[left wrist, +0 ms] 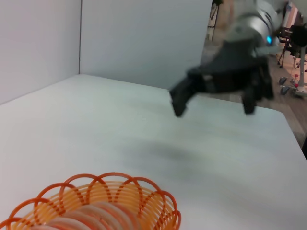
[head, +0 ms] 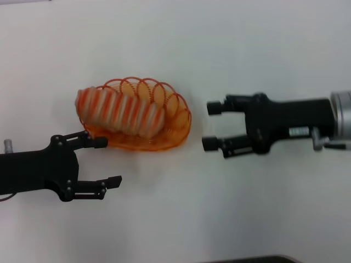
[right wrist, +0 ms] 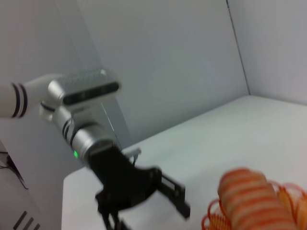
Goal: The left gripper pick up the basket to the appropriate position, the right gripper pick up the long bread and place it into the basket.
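The orange wire basket [head: 170,129] sits on the white table, left of centre. The long bread [head: 118,112], tan with orange-red stripes, lies inside it, its left end resting over the rim. My left gripper [head: 107,161] is open and empty just below-left of the basket, its upper finger beside the rim. My right gripper [head: 211,126] is open and empty, a short way right of the basket. The left wrist view shows the basket rim [left wrist: 120,191] and the right gripper [left wrist: 213,98]. The right wrist view shows the bread [right wrist: 252,199] and the left gripper [right wrist: 148,201].
The white table [head: 219,44] stretches around the basket. Grey walls stand behind it in the wrist views. A dark edge [head: 258,259] shows at the table's front.
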You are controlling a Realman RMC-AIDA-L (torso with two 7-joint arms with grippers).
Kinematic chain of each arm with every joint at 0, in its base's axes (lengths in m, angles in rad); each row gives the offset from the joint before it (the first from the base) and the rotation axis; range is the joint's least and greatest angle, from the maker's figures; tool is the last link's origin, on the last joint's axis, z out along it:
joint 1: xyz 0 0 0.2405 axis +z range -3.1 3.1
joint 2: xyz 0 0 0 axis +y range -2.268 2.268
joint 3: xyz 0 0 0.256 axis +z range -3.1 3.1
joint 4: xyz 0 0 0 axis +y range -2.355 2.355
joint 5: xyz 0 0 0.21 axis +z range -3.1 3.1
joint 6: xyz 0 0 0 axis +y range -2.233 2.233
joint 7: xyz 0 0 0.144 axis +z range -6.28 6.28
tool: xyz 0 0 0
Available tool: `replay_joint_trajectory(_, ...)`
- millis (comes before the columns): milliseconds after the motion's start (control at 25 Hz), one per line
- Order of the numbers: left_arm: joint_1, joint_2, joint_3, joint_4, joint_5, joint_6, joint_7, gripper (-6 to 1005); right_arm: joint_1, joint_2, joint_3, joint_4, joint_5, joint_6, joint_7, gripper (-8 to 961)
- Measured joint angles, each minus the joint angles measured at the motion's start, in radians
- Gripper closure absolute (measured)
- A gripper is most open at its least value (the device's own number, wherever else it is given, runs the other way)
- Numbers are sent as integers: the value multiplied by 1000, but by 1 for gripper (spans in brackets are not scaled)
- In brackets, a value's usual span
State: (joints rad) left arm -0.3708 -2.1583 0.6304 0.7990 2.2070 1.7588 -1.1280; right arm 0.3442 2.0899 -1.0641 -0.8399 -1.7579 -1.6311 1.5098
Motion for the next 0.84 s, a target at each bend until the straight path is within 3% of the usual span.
replay_joint_trajectory(440, 1, 3, -20, 1, 16, 5, -73, 122, -123, -7, 53, 136, -11, -41, -258, 48)
replay_joint_trajectory(840, -2, 7, -21, 1, 29, 2, -97, 122, -124, -12, 149, 138, -110, -66, -260, 48)
